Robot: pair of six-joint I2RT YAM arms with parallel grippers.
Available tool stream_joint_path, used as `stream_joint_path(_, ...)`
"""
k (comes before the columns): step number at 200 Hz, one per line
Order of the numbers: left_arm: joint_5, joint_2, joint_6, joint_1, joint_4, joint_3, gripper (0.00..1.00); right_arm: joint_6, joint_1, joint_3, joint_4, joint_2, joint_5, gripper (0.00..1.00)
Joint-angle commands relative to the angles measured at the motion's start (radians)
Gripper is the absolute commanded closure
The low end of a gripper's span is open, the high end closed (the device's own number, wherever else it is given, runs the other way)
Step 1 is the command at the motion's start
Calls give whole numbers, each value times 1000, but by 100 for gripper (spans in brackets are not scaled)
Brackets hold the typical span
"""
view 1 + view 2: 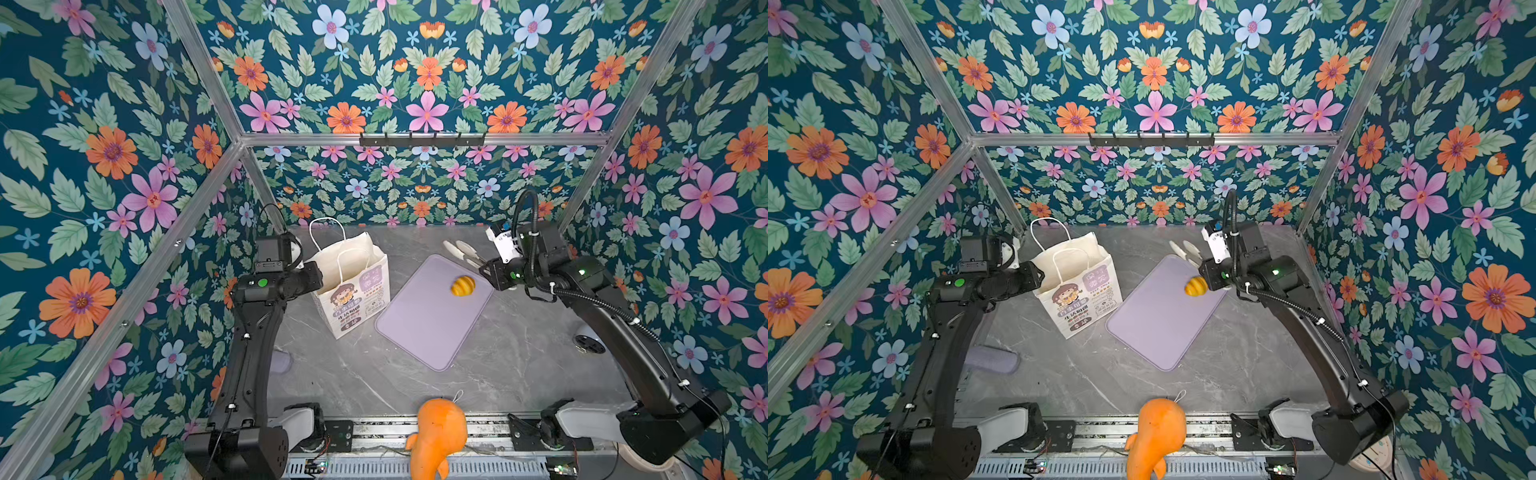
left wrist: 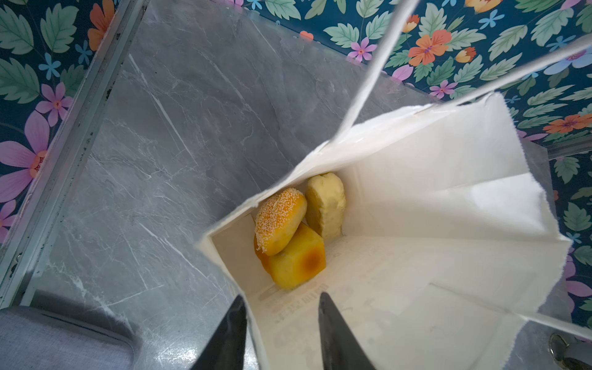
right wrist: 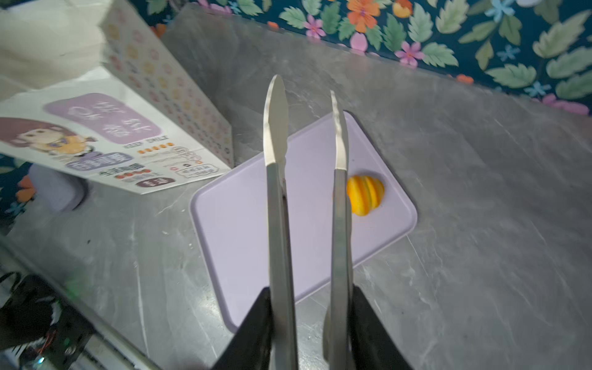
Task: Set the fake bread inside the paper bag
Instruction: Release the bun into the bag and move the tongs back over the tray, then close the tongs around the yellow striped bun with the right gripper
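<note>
Pinching both arms of the tongs (image 3: 278, 208) with the fingers (image 3: 253, 333) of the right gripper (image 3: 310, 294), partway closed; nothing caught between the parted tong tips. Straddling the wall of the paper bag (image 2: 416, 179) with the fingers (image 2: 230, 333) of the left gripper (image 2: 282, 296), held apart, not clamped on paper. Croissant (image 3: 365, 195) ahead of and below the right fingers, nearer them than the tong tips, on the lilac board (image 3: 243, 224); bun (image 2: 278, 221), loaf piece (image 2: 298, 259) and pale roll (image 2: 325, 205) beyond the left fingertips, inside the bag. Likely trouble: closing off-centre on the rounded, ridged croissant and squirting it off the board; swinging the long tongs into the bag rim and tipping it.
</note>
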Motion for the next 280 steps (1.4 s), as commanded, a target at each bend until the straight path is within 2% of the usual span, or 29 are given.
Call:
stream_joint_path(1,13,1,5,0,48,-4,61,163,-34,-99,119,-31,98,62)
stream_joint_path(18,16,0,8,1,50,-6,61,218,-46,-183,153,-36,138,62)
stream_joint_path(64,13,-5,14,0,52,-17,61,378,-53,-303,228,40,113,58)
stream_joint_path(117,18,-10,14,1,62,-23,61,484,-46,-318,244,92,125,59)
stream_joint_path(157,25,-12,13,0,69,-24,61,522,34,-262,186,148,174,57)
stream_joint_path(231,25,-14,11,0,70,-24,61,574,42,-245,151,186,177,57)
stream_joint_path(280,32,-12,11,1,77,-32,61,585,68,-243,152,204,173,54)
